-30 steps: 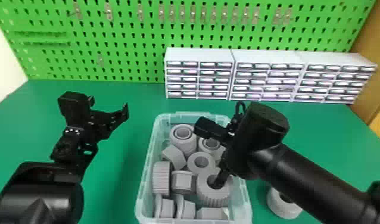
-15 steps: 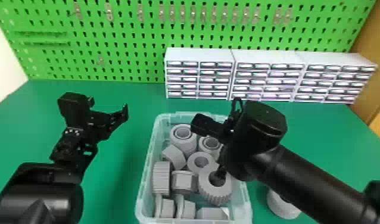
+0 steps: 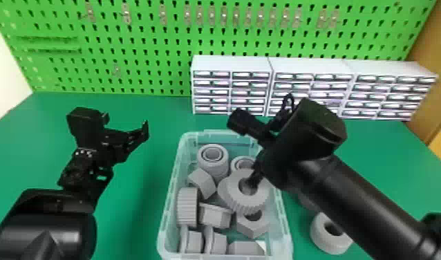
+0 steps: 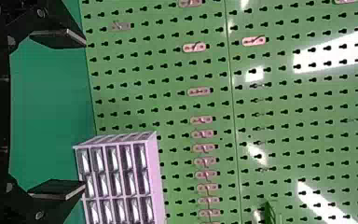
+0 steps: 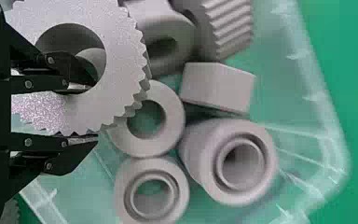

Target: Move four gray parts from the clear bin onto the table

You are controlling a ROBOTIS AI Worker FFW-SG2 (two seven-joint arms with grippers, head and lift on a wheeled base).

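My right gripper [image 3: 258,173] is above the clear bin [image 3: 171,193], shut on a toothed gray gear [image 3: 237,198]. In the right wrist view, one finger of my right gripper [image 5: 95,112] goes into the hole of the gear [image 5: 121,60] and the other lies outside its rim. Gray rings, a ribbed part [image 3: 187,207] and several nut-like parts [image 3: 214,216] lie below it in the bin. A gray ring [image 3: 318,235] rests on the table, right of the bin. My left gripper [image 3: 126,126] stays parked open over the table's left side; in its wrist view, the left gripper [image 4: 84,115] has nothing between its fingers.
White drawer cabinets [image 3: 230,64] stand along the back of the green table [image 3: 154,110], before a green pegboard [image 3: 143,45]. The right forearm [image 3: 365,204] extends over the table on the bin's right, partly covering gray parts there.
The gear has risen with my right gripper from among the other parts, uncovering a hexagonal part beneath. My left arm looks unmoved.
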